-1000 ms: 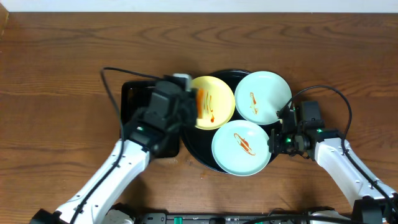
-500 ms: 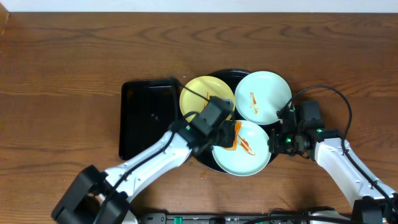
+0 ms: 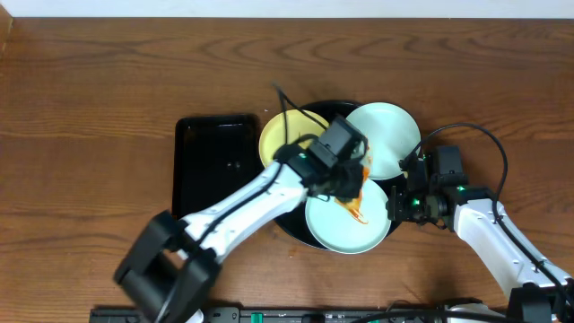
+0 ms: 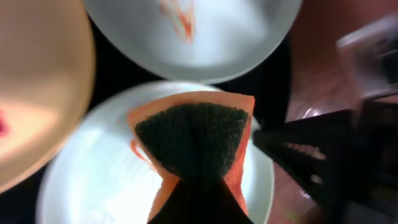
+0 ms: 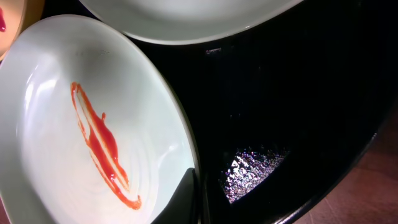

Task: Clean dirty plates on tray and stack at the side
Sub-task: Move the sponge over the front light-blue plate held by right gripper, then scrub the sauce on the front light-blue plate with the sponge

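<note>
Three plates lie on the round black tray [image 3: 280,215]: a pale yellow plate [image 3: 280,144], a far mint plate [image 3: 393,135] and a near mint plate [image 3: 345,229]. The near plate [image 5: 56,99] carries a red sauce streak [image 5: 99,143]. My left gripper [image 3: 352,179] is shut on an orange sponge [image 4: 193,140] with a dark green face, held over the near plate's [image 4: 87,180] far edge. My right gripper [image 3: 395,205] is shut on that plate's right rim, with one finger [image 5: 180,199] on top. The far plate [image 4: 236,37] also shows sauce.
A smaller rectangular black tray [image 3: 215,170] sits left of the round one. Brown wooden table [image 3: 90,108] lies all around. Cables loop above both arms. The right arm's dark body [image 4: 329,155] shows close beside the sponge in the left wrist view.
My left arm has swung right with the sponge, from the yellow plate's left side across to the near mint plate. The right arm has stayed put on the rim.
</note>
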Action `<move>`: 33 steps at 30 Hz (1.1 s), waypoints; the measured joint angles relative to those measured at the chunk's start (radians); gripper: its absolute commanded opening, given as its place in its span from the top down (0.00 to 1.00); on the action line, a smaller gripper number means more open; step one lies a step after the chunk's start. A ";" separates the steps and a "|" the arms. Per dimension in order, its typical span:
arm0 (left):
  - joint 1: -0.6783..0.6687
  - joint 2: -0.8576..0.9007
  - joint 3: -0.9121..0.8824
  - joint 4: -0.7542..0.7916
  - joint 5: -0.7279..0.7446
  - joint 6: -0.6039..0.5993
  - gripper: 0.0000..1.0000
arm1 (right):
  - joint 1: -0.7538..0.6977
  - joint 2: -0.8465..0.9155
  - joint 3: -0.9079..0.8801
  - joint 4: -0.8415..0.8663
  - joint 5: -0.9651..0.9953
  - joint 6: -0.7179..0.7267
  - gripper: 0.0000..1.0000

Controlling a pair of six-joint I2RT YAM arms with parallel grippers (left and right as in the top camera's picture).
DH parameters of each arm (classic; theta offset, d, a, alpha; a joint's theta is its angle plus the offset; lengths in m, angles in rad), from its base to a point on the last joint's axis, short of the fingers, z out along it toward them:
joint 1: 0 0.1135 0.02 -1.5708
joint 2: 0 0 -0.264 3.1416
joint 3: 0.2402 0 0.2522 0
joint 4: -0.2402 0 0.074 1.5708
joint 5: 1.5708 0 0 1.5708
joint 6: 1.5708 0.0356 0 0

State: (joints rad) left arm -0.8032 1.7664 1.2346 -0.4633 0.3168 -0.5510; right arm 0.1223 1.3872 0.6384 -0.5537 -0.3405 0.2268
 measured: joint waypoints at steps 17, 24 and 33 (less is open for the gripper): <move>-0.122 0.163 0.000 0.072 0.025 -0.163 0.93 | 0.000 0.000 0.000 -0.005 0.001 0.000 0.99; -0.111 0.177 0.004 0.040 -0.027 -0.179 0.93 | 0.000 0.000 0.000 -0.010 -0.001 0.001 0.99; -0.020 0.180 0.005 -0.009 -0.114 -0.182 0.92 | 0.000 0.000 0.000 -0.013 0.000 0.001 0.91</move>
State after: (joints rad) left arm -0.8234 1.9465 1.2392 -0.4721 0.2031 -0.7330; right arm 0.1223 1.3876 0.6384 -0.5671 -0.3408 0.2279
